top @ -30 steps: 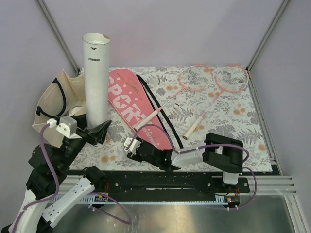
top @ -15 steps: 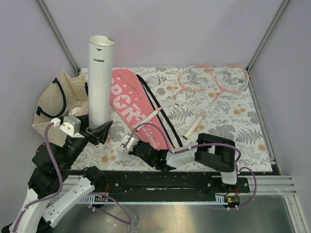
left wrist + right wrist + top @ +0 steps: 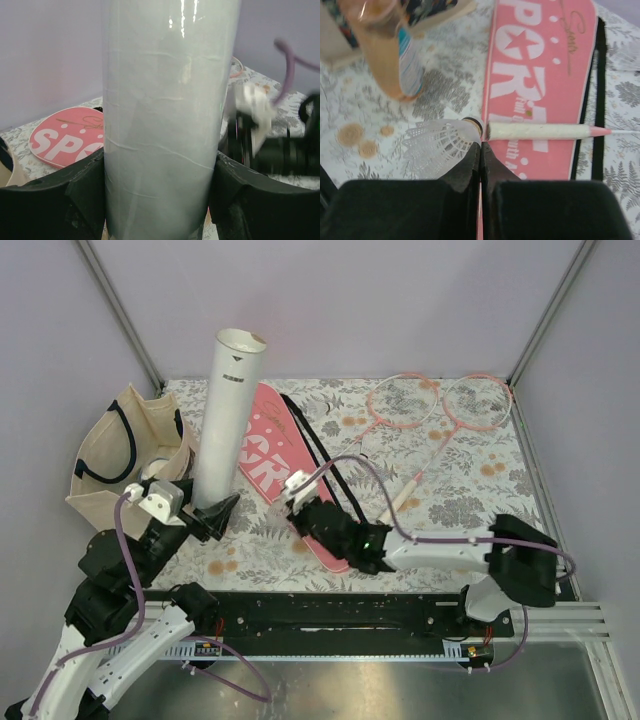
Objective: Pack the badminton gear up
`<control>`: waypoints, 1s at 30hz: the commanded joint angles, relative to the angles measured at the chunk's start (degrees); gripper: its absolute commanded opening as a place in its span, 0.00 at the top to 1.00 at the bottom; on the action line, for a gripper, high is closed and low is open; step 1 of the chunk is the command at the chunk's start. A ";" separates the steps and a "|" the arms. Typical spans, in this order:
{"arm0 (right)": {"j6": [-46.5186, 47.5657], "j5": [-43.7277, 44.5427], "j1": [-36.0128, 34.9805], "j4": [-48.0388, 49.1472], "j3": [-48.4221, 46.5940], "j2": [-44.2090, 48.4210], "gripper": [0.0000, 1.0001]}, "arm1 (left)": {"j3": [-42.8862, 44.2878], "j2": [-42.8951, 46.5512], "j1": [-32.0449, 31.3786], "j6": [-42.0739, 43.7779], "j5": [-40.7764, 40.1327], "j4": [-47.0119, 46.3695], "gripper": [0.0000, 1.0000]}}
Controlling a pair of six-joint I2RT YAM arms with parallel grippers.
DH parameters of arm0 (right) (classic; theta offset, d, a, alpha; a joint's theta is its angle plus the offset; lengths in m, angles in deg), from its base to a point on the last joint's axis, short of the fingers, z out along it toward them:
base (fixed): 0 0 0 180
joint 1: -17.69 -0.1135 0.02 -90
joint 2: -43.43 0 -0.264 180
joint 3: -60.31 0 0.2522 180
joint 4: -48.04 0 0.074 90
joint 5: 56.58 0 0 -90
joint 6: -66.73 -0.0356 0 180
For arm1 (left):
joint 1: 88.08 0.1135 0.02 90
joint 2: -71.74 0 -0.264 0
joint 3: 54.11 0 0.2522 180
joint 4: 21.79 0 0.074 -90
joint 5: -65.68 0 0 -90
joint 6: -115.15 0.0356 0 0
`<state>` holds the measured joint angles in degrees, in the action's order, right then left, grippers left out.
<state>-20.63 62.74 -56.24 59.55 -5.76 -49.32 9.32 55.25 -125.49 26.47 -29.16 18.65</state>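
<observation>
We have the right claw (image 3: 480, 146) raised well above the pink cover (image 3: 540, 60), its two fingers pressed flat together. A shuttlecock's skirt is pinched between them. They do not pinch the cover's edge. What matters for the next move is what lies beyond and below the tips. The butt of a white racket handle (image 3: 540, 131) sits ahead and slightly right, and its long axis runs straight across the cover, from that left edge towards the black strap (image 3: 598, 100) on the far side. The white shuttlecock (image 3: 437, 142) hangs in the right claw's fingertips, its cork only seeming to touch the handle's butt. As we read it, the fingers close along the handle's length rather than across it. A grip on the handle would therefore need the fingers parted and the wrist turned about a quarter. This arm is much the nearer to it. The second racket (image 3: 440, 445) lies right of the cover, apart from it. Left of the cover, the left claw (image 3: 212, 512) is clamped round the foot of the white tube (image 3: 228, 415), which leans slightly and has its mouth up.
</observation>
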 commanded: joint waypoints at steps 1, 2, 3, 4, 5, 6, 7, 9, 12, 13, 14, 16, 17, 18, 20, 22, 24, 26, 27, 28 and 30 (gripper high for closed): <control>-15.27 -5.14 9.22 -13.90 -2.00 13.00 1.00 | -0.71 -0.21 -0.12 4.56 8.25 -1.64 0.49; -16.77 -6.63 11.51 -16.11 -2.00 15.73 1.00 | -0.98 -0.47 -0.03 5.26 9.75 -1.11 0.49; -18.00 -8.65 14.05 -17.88 -2.09 18.11 1.00 | -1.33 -0.73 -0.12 5.70 11.76 -0.49 0.48; -18.71 -10.32 16.77 -20.85 -2.96 20.65 1.00 | -1.50 -1.08 -0.12 6.40 13.79 -0.05 0.48; -19.15 -10.60 18.89 -24.45 -4.53 22.51 1.00 | -1.68 -1.44 -0.12 6.93 15.20 0.30 0.48; -19.33 -9.12 20.65 -30.75 -7.07 24.18 1.00 | -1.86 -1.70 -0.03 7.20 16.60 0.65 0.48; -19.33 -8.15 22.32 -35.51 -9.97 25.67 1.00 | -2.03 -2.05 -0.12 7.46 18.01 0.83 0.48; -19.33 -7.96 25.93 -43.18 -13.85 28.75 1.00 | -2.82 -2.31 -0.12 8.17 20.21 0.83 0.48; -19.25 -12.69 31.73 -48.29 -18.16 33.41 1.00 | -4.92 -3.02 -0.12 10.89 22.68 0.57 0.48; -18.98 -14.01 33.40 -50.57 -20.26 34.03 1.00 | -5.72 -3.28 -0.03 11.68 23.47 0.57 0.48; -18.37 -14.99 34.72 -53.11 -22.98 34.56 1.00 | -6.51 -3.89 -0.12 12.38 24.34 0.66 0.48; -17.23 -19.02 37.44 -57.34 -28.08 34.92 1.00 | -7.39 -5.04 -0.12 13.09 25.93 0.66 0.49; -16.61 -20.95 38.50 -59.45 -30.72 35.18 1.00 | -7.48 -5.56 -0.12 13.09 26.98 0.66 0.49; -16.26 -23.41 39.73 -61.29 -33.18 35.09 1.00 | -7.57 -5.92 -0.03 13.44 28.03 0.66 0.49; -16.52 -29.03 42.10 -64.99 -38.71 34.57 1.00 | -8.01 -6.10 -0.12 14.05 29.27 0.05 0.49; -17.83 -35.61 44.13 -68.50 -43.37 33.78 1.00 | -8.53 -6.01 -0.12 15.81 30.15 -0.13 0.50; -19.67 -40.28 45.54 -70.62 -46.98 33.43 1.00 | -9.06 -5.48 -0.12 17.57 29.54 -0.57 0.49; -21.70 -44.42 46.24 -71.68 -49.45 33.42 1.00 | -9.76 -4.96 -0.03 19.06 28.40 -0.92 0.49; -22.58 -46.44 46.33 -71.86 -50.33 33.60 1.00 | -9.77 -4.87 -0.12 19.76 28.31 -0.92 0.49; -23.63 -48.90 46.42 -71.77 -50.95 33.69 1.00 | -9.85 -4.95 -0.12 20.21 27.96 -0.84 0.49; -25.48 -53.91 46.42 -71.86 -52.36 33.78 1.00 | -9.94 -4.95 -0.12 20.39 27.87 -1.10 0.50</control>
<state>-41.57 22.76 -10.34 -8.90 -54.72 -15.23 -0.69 49.64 -125.49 43.87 -2.26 23.44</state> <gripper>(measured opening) 0.019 0.692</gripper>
